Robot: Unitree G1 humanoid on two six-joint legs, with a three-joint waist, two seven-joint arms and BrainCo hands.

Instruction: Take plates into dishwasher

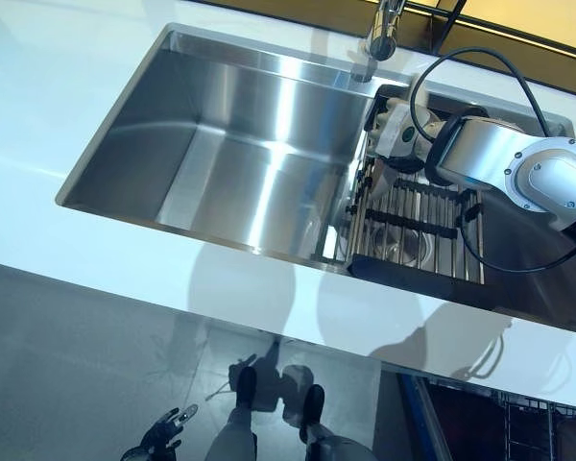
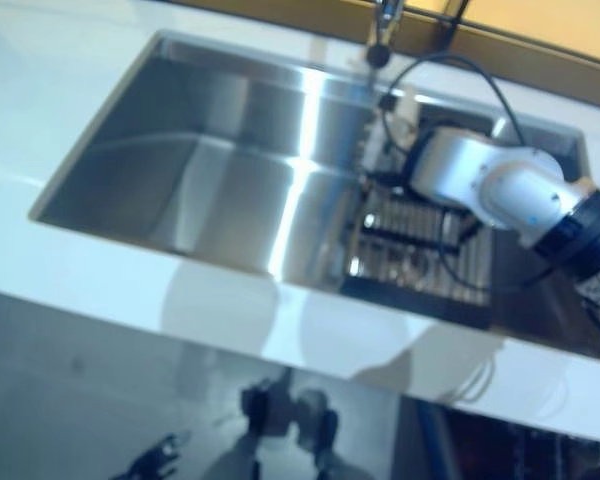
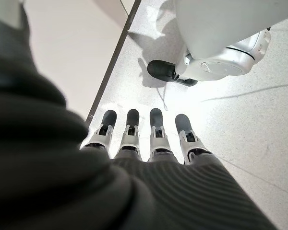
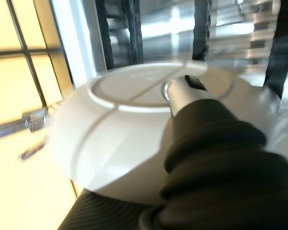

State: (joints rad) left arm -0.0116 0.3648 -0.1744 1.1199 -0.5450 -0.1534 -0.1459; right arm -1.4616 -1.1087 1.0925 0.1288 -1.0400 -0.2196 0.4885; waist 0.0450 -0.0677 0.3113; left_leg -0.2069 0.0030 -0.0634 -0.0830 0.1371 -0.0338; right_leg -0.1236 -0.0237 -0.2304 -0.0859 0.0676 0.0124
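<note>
A white plate (image 4: pixel 110 124) fills the right wrist view, seen from its underside, and shows small at the back of the dish rack (image 1: pixel 418 221) in the sink's right part. My right hand (image 4: pixel 177 93) is on it, thumb laid across the plate's base ring, the fingers hidden under the rim. The plate (image 1: pixel 396 127) is tilted above the rack's bars, under the tap. My left hand (image 3: pixel 144 139) hangs low beside the counter over the floor, fingers straight, holding nothing; it also shows as the left hand (image 1: pixel 165 430) at the bottom left.
The wide steel sink basin (image 1: pixel 240 154) lies left of the rack. The tap (image 1: pixel 384 34) stands at its back edge. A white counter (image 1: pixel 125 274) runs along the front. The dishwasher's rack (image 1: pixel 523 423) shows below the counter at the lower right.
</note>
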